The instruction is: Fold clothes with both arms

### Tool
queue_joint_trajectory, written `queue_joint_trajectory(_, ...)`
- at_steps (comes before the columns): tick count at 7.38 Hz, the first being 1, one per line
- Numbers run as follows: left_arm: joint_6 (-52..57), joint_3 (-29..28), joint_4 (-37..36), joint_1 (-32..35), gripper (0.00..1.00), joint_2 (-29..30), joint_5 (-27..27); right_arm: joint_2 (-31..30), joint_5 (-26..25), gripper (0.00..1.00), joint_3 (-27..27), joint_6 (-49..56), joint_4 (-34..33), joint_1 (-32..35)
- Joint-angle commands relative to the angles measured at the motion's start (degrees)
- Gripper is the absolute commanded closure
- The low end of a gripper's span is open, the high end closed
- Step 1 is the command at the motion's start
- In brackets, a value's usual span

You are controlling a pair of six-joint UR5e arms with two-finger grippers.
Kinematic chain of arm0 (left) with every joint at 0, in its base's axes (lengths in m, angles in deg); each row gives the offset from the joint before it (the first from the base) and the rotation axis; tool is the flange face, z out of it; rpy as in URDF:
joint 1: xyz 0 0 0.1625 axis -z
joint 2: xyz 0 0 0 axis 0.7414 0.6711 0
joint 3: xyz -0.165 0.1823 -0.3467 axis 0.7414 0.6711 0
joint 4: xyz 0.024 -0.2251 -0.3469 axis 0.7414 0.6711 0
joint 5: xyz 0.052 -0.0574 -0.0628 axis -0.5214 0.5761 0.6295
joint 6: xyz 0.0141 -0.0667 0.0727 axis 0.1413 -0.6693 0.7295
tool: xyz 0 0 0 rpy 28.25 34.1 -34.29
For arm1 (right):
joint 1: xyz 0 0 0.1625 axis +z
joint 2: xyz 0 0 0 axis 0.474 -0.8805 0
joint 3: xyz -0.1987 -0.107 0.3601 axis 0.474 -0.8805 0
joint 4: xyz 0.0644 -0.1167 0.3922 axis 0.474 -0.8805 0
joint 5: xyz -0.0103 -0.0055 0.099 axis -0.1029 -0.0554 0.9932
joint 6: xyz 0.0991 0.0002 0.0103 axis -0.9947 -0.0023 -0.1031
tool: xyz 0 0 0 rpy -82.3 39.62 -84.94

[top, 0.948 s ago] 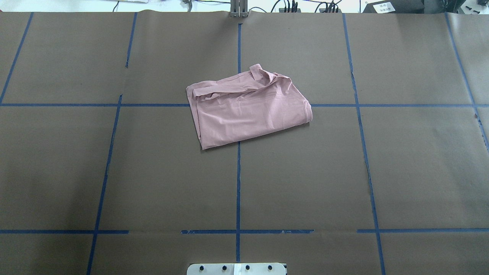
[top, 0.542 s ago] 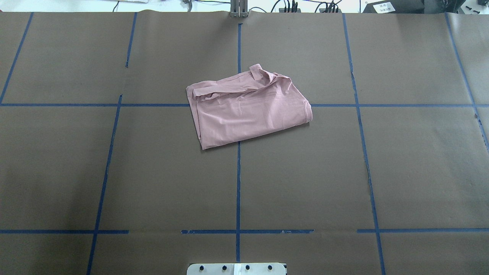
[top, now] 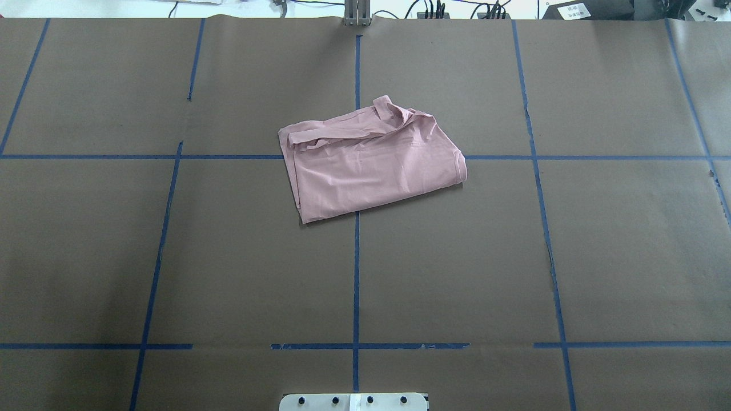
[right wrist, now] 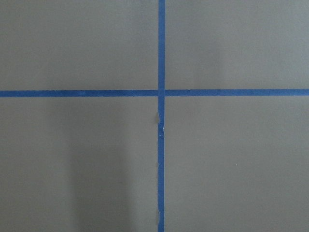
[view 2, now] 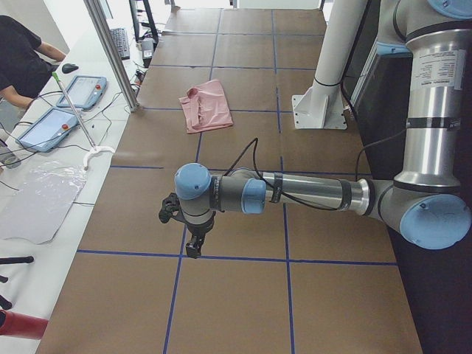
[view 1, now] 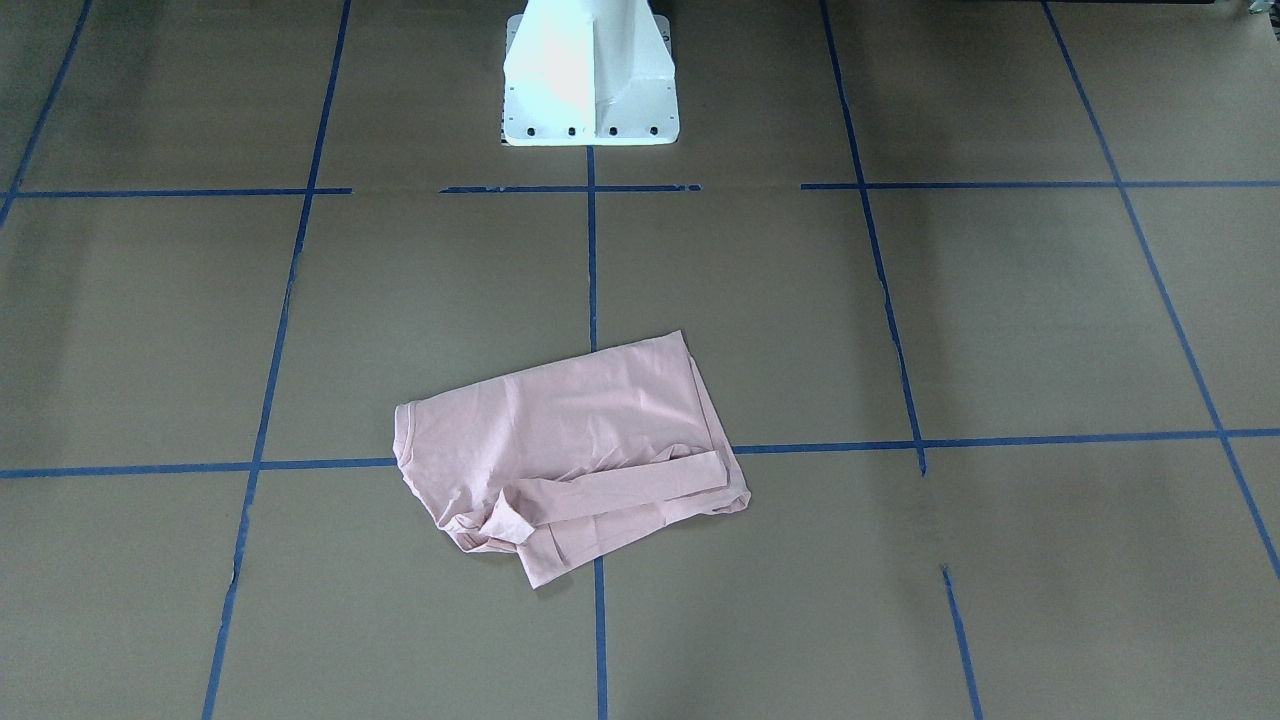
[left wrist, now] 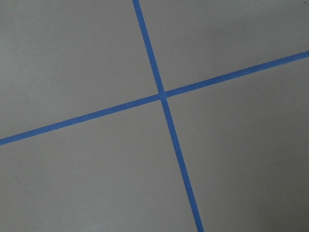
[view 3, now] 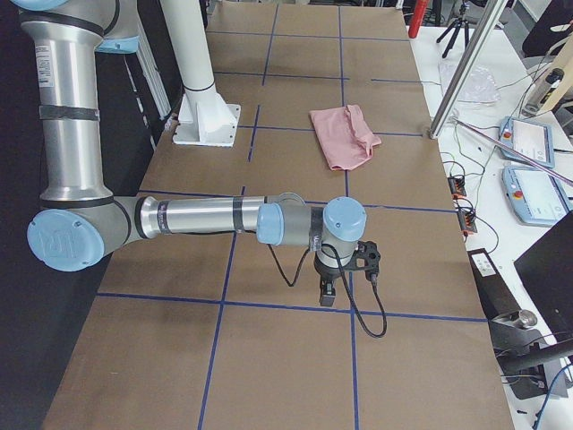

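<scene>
While the folded pink T-shirt (top: 374, 162) lies mid-tabletop (top: 171, 257), well apart from both arms, the left claw (view 2: 194, 247) and right claw (view 3: 328, 294) hang over blue tape (left wrist: 161, 94) crossings, nothing seen in either; both are wide open.

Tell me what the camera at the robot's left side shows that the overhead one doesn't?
Only the left-side view shows the left arm stretched low over the table, its gripper pointing down, plus a person at a side desk and the white pedestal. Only the overhead view shows the pink T-shirt plainly enough to make out its collar edge. Both show that shirt lying folded on the brown table with blue tape lines.
</scene>
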Motion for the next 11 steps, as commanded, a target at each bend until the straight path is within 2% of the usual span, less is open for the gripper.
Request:
queue_joint_trajectory(1, -3.13, -0.09, -0.08, 0.00, 0.00, -0.09, -0.07, -0.45, 0.10, 0.00, -0.29, 0.06, -0.01, 0.81)
queue_joint_trajectory(2, -11.86, 0.09, -0.08, 0.00, 0.00, 0.17, -0.07, -0.10, 0.10, 0.00, -0.20, -0.12, -0.01, 0.81)
queue_joint_trajectory(3, -14.91, 0.52, -0.08, 0.00, 0.00, 0.00, 0.02, -0.01, 0.19, 0.00, -0.11, -0.20, -0.01, 0.90)
queue_joint_trajectory(11, -14.59, 0.09, 0.18, 0.00, 0.00, 0.17, 0.19, 0.25, 1.07, 0.00, -0.20, -0.47, -0.01, 0.81)
